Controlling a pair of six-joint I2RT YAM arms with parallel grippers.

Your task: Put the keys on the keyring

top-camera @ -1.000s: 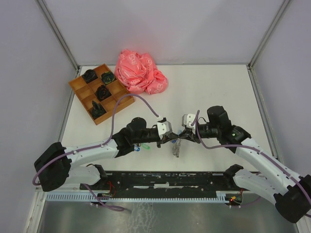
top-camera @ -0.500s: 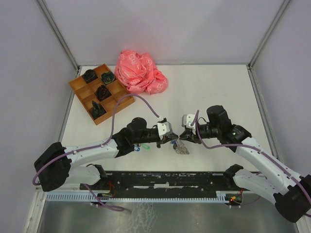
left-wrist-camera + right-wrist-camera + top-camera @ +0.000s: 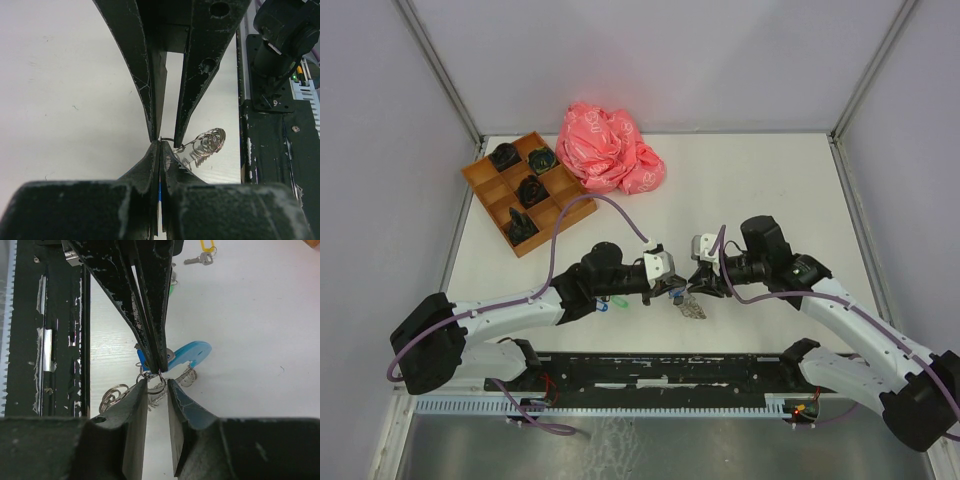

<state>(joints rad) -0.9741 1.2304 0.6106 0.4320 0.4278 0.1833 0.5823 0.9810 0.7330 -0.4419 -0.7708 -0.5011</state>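
Observation:
My left gripper [image 3: 672, 288] is shut on the small ring and blue tag of a blue-tagged key [image 3: 141, 360]; a blue sliver shows between its jaws in the left wrist view [image 3: 160, 190]. My right gripper [image 3: 699, 284] faces it tip to tip, narrowly open, with that small ring [image 3: 153, 382] between its fingers [image 3: 134, 405]. The keyring [image 3: 693, 307] hangs bunched in the air just below both tips; its light blue segment [image 3: 193, 352] and coiled chain [image 3: 210, 140] show. A yellow-tagged key [image 3: 202, 256] and a green tag [image 3: 171, 289] lie farther off.
A wooden compartment tray [image 3: 480, 178] with black items stands at the back left. A crumpled pink bag [image 3: 608, 148] lies behind the middle. A black rail [image 3: 660, 370] runs along the near edge. Loose split rings [image 3: 112, 395] hang beside my right fingers.
The chain that hung straight below the two tips now hangs bunched in the air slightly to the right. My right gripper has shifted a little left, towards the left one.

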